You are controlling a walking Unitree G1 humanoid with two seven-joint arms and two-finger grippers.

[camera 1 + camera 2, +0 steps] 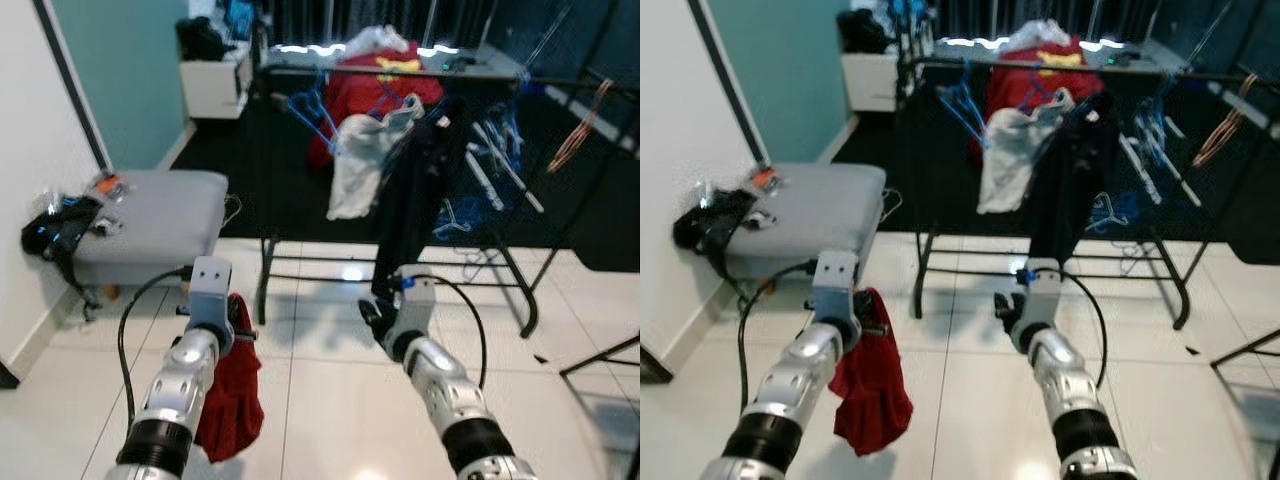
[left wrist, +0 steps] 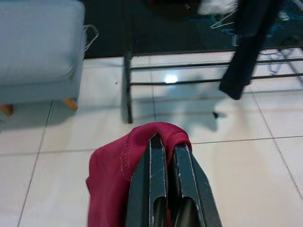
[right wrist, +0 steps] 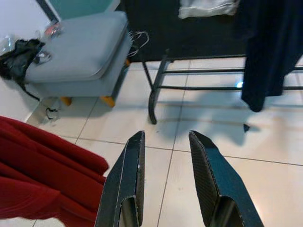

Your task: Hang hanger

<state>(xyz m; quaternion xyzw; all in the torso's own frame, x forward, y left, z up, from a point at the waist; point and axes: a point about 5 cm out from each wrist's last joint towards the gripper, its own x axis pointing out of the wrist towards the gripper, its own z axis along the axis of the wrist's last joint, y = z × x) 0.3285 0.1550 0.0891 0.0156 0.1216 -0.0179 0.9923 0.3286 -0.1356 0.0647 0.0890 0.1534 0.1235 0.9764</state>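
We see our left tool [image 2: 163, 156] clamped on a fold of a red garment [image 1: 228, 400], which drapes over its closed fingers [image 2: 151, 179] and hangs down beside the left forearm above the white tiled floor [image 1: 320, 400]. Our right tool [image 3: 165, 151] is raised at about the same height, just to the right of the left one, its two fingers [image 3: 128, 175] parted with nothing between them. Ahead of both tools stands a black clothes rack [image 1: 400, 70], and its lower crossbars and legs lie between us and the dark rug [image 1: 260, 180] beyond. Directly past the right tool a long dark garment [image 1: 415, 190] hangs from the rail nearly to the floor, with a pale grey garment [image 1: 360, 165] beside it, toward the left tool's side. Blue hangers [image 1: 315, 115] dangle from the rail farther ahead, between the two tools' lines, and more blue ones show at the rack's far right; a red cloth with yellow marks [image 1: 385, 80] lies behind them. Left of the left tool sits a grey padded stool [image 1: 150, 215] carrying small items, with a black bag [image 1: 55, 230] at its outer edge. We cannot tell whether a hanger is inside the red garment, since the cloth hides whatever it wraps. The objects on the stool are too small to identify, and the rack's right end is cut off.
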